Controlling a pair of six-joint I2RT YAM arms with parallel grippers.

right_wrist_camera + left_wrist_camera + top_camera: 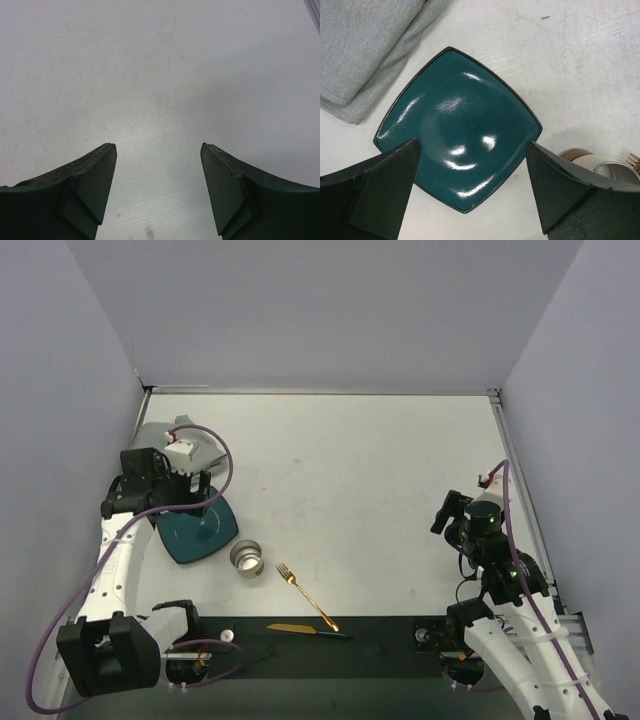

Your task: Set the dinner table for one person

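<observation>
The white dinner table (380, 470) fills the top view. A square teal plate (198, 528) lies at its left; it also shows in the left wrist view (457, 127). A grey cloth placemat (185, 447) lies crumpled behind it, also seen in the left wrist view (365, 45). A metal cup (247, 559) stands right of the plate. A gold fork (306, 597) and a gold knife (300, 628) lie near the front. My left gripper (472, 187) is open above the plate's far corner. My right gripper (159, 185) is open over bare table at the right.
A black strip (330, 645) runs along the table's near edge. A metal rail (520, 480) lines the right side. Grey walls enclose the back and sides. A small white cap (228, 635) lies on the black strip.
</observation>
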